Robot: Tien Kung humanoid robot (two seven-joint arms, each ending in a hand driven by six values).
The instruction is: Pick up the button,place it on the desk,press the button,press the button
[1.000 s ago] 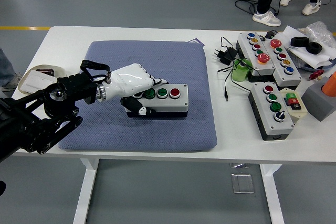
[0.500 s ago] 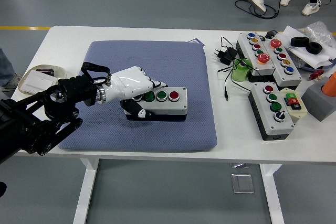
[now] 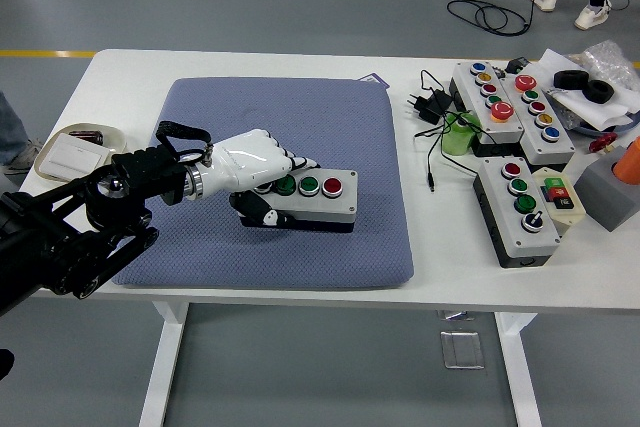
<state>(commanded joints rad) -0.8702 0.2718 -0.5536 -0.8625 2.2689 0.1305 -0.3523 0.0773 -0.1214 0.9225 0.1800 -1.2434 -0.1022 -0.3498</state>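
Shifted slightly toward the table's (image 3: 250, 65) near edge since a second ago, the button box (image 3: 310, 198) lies on the blue pad (image 3: 300, 117), right of the pad's centre. The left hand (image 3: 250, 160) clasps the box's left end, fingers over the top, thumb against its front.
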